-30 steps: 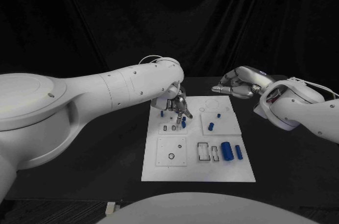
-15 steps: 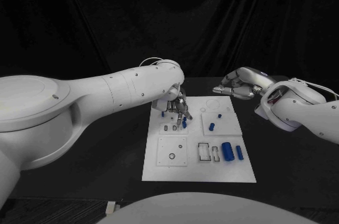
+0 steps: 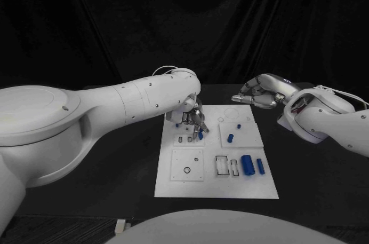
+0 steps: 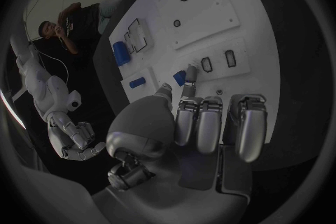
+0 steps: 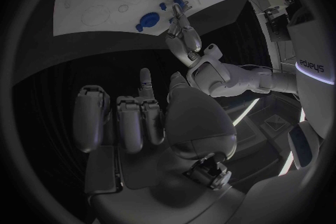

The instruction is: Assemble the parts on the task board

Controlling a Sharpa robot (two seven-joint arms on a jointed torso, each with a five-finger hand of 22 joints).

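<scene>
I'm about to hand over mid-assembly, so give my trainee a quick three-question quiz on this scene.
1. True or false: the right hand rests on the board.
2. Whose fingers reach the small blue part? A left hand; B right hand; C neither.
3. Fill in: in the head view, the biggest blue part lies on the board's near ___ side.
Key: 1 false; 2 A; 3 right.

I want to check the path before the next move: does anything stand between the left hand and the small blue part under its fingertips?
Nothing visible does. The left hand is directly over the blue part on the task board, one fingertip at it.
</scene>
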